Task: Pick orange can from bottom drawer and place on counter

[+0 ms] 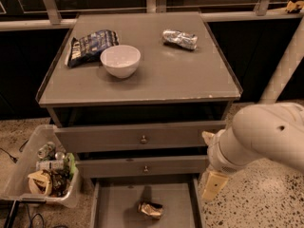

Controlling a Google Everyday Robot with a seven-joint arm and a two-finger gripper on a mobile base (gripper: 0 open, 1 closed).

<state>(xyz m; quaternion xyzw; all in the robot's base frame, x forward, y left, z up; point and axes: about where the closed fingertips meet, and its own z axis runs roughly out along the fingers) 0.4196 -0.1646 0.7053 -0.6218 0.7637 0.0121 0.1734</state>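
The orange can point(151, 209), small and dented, lies on its side on the floor of the open bottom drawer point(116, 205), near the middle. The grey counter point(161, 77) is above it. My gripper point(213, 185) hangs at the end of the white arm point(259, 139), at the right of the cabinet. It is just outside the bottom drawer's right wall, above and to the right of the can, and not touching it. It holds nothing that I can see.
On the counter are a white bowl point(120, 61), a dark chip bag point(89, 45) and a silver-grey dented can point(179, 39). Two knobbed drawers point(142, 137) stick out slightly above the bottom one. A clear bin of trash point(45, 167) stands on the floor at left.
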